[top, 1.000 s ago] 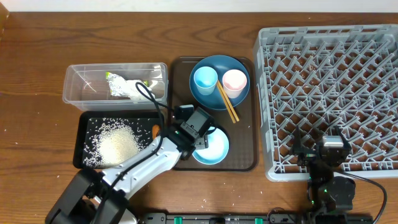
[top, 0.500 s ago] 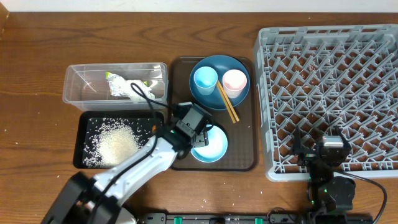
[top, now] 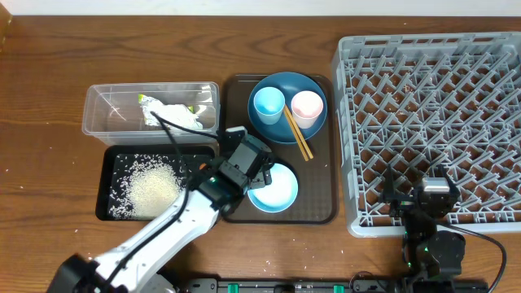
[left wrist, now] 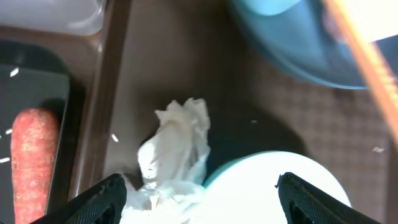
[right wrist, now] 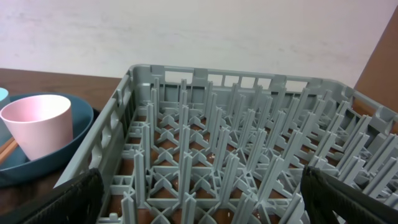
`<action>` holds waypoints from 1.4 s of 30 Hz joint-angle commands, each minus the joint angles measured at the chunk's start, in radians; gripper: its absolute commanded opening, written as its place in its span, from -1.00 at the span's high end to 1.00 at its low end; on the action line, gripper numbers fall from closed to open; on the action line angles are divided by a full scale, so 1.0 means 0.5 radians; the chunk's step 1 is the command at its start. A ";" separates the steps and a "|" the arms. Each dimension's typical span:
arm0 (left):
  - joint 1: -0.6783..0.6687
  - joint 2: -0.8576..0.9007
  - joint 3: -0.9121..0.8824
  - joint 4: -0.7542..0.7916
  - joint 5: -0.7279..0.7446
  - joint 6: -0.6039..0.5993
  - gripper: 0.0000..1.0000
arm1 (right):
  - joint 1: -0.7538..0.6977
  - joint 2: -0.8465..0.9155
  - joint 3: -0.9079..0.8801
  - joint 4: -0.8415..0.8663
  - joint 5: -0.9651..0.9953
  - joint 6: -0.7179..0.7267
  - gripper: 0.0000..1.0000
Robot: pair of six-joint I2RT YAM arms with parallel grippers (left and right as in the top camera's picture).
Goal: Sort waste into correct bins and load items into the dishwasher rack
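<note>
My left gripper [top: 244,156] [left wrist: 205,202] is open, low over the brown serving tray. Crumpled white tissue [left wrist: 177,149] lies between its fingers, against the rim of the light blue bowl [top: 277,189] [left wrist: 273,186]. An orange carrot [left wrist: 31,162] lies in the black tray [top: 110,163] with the rice [top: 151,189]. The clear tub [top: 98,114] holds a green-and-yellow wrapper [top: 149,104] and tissue [top: 175,118]. The dark blue dish [top: 286,81] carries the light blue cup [top: 269,103], pink cup [top: 307,106] [right wrist: 37,124] and chopsticks [top: 297,134]. My right gripper [top: 417,189] [right wrist: 208,199] is open over the grey rack [top: 423,49] [right wrist: 205,143].
The brown serving tray [top: 321,187] sits between the bins and the rack. Stray rice grains lie on the tray and in the rack's lattice. Bare wooden table [top: 49,73] surrounds the left side.
My left gripper has risen a little over the tray, uncovering more of the light blue bowl. The right arm has not moved.
</note>
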 commanded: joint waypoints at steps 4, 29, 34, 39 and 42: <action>0.034 0.217 0.005 0.034 -0.144 -0.124 -0.61 | -0.013 -0.005 -0.003 -0.008 -0.008 -0.018 -0.99; 0.143 0.099 0.003 0.070 0.048 -0.121 -0.57 | -0.012 -0.004 -0.003 -0.010 -0.008 -0.018 -0.99; 0.143 0.169 -0.009 0.070 -0.030 -0.122 -0.58 | -0.012 0.001 -0.003 -0.009 -0.008 -0.018 -0.98; 0.143 0.243 -0.011 0.070 -0.098 -0.122 -0.58 | -0.013 0.002 -0.003 -0.008 -0.008 -0.018 -0.98; 0.141 0.243 -0.011 0.071 -0.062 -0.122 -0.50 | -0.012 0.002 -0.003 -0.008 -0.008 -0.018 -0.99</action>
